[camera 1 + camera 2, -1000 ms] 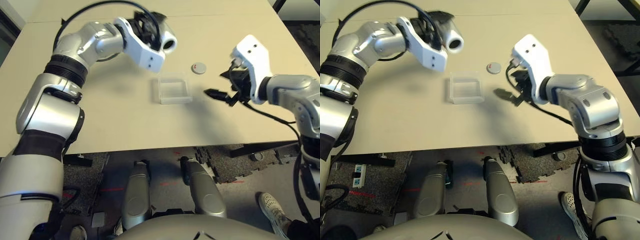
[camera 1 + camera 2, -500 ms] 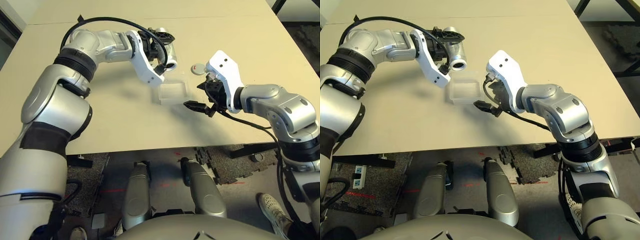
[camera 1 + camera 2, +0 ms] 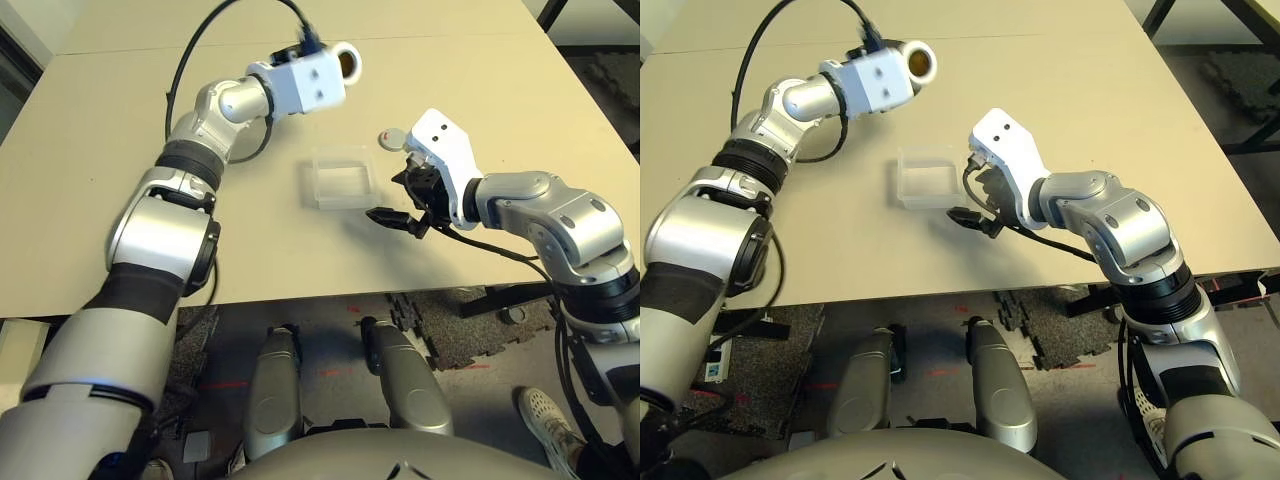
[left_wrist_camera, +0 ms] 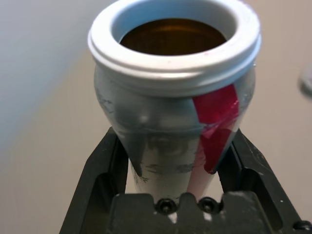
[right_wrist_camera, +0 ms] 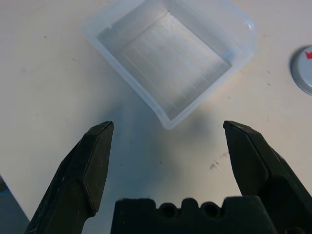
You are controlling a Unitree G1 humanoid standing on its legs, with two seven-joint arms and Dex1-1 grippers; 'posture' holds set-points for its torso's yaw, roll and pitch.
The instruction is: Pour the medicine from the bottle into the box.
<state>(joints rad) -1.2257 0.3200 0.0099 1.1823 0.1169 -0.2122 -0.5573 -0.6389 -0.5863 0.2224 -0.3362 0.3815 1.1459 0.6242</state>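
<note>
Clear plastic forms the shallow box, which sits open side up on the tabletop in the left eye view. A round grey cap lies just beside it, toward the robot's right. Farther from the robot than the box, the bottle has its open mouth facing back toward the robot's head; most of its body is hidden behind the left arm. The right pincer is near the box, its fingers apart.

The right eye view shows brown inside the bottle's white rim.

In the left wrist view, the left pincer is clamped on the bottle's sides. The uncapped mouth is nearest the lens, and the long axis runs away from it, between the fingers, to the base. The inside is amber-brown; whether medicine is in there, I cannot tell.

In the right wrist view, a corner of the box points toward the gap between the right pincer's wide-set, black fingers.
</note>
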